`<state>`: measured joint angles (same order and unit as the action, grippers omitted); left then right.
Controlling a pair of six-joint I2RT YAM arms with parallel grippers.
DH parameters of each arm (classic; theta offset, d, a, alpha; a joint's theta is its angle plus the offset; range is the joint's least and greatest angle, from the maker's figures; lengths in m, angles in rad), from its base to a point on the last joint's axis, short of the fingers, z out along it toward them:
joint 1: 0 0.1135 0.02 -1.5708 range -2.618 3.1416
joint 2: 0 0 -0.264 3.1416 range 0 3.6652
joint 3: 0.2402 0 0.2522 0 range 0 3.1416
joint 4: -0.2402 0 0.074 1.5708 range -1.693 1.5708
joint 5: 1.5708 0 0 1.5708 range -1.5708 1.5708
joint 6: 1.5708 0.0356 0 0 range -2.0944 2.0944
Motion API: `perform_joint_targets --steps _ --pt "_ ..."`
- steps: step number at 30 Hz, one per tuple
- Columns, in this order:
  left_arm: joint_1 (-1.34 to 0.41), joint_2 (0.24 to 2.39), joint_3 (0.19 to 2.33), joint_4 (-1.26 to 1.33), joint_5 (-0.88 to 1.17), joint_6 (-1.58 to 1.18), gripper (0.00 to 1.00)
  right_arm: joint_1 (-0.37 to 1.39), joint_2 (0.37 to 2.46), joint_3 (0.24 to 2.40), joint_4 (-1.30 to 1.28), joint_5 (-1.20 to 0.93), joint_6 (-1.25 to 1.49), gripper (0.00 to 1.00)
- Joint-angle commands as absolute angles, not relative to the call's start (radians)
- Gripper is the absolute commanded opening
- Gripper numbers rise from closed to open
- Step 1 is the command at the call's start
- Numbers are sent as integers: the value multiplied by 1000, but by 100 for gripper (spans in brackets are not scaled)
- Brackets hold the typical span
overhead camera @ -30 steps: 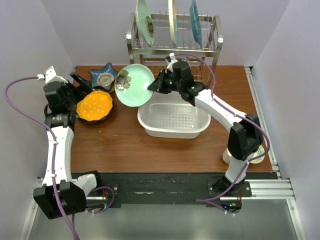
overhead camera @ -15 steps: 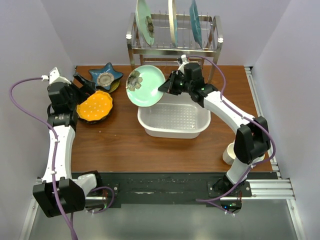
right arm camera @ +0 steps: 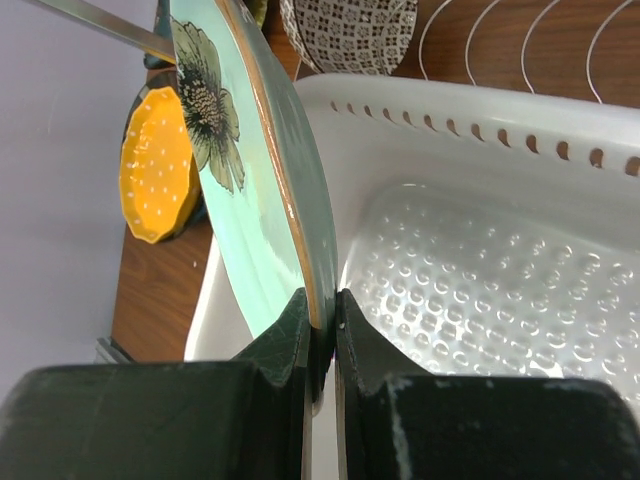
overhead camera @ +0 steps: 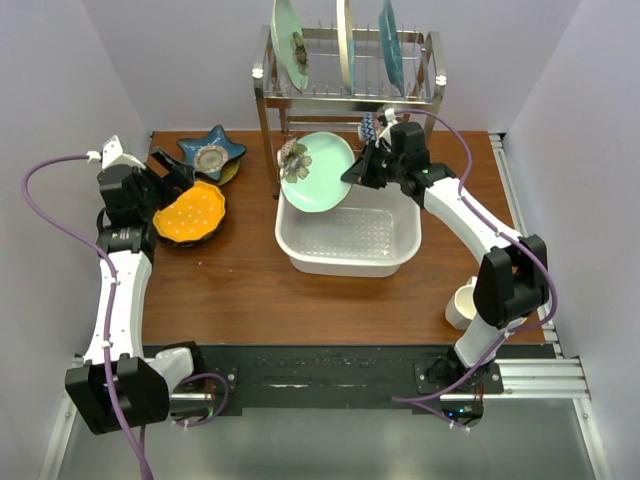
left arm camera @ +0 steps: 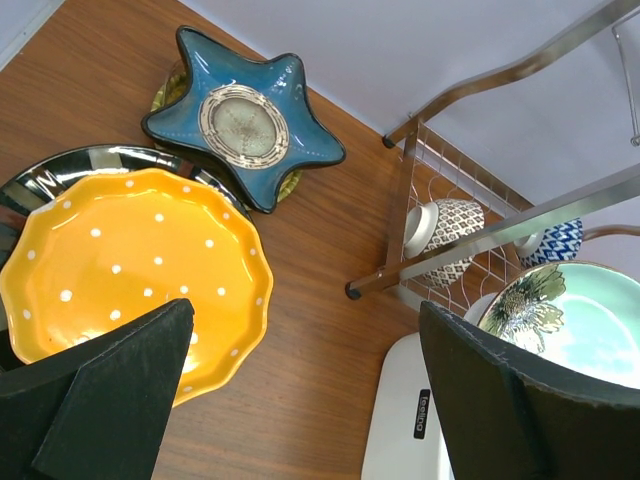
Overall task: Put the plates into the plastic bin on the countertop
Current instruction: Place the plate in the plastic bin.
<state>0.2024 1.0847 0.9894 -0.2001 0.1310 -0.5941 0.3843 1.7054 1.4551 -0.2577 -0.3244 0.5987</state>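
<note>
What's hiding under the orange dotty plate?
Another plate is there. Only its dark, shiny rim peeks out past the far edge of the orange dotty plate. Its middle and any pattern are covered, so I can't tell what it looks like.

Pale green plate glossy glazed; plastic bin smooth, dimpled base; countertop wood-grain; rack shiny metal.

The left arm and right arm share white link shells between black joint housings, a purple cable trailing along each from black base blocks, and blunt, matte black wedge-shaped jaws.
</note>
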Motion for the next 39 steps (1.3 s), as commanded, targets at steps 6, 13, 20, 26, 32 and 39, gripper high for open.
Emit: perform_joint_targets --steps 6,13,20,26,32,39 --pt "189 1089 982 -156 155 -607 100 348 1586 1531 -241 -433 552 0" --pt "186 1092 960 -138 164 -607 100 336 1563 1535 -307 -440 522 0" --pt "186 1101 948 -130 169 -606 100 328 1585 1571 -390 -469 494 0" --pt "184 1095 928 -117 166 -609 100 327 1597 1562 -433 -499 466 0" --pt "184 1098 923 -110 166 -606 100 327 1612 1543 -462 -511 448 0" --pt "184 1103 911 -98 170 -607 100 324 1638 1516 -486 -544 422 0"
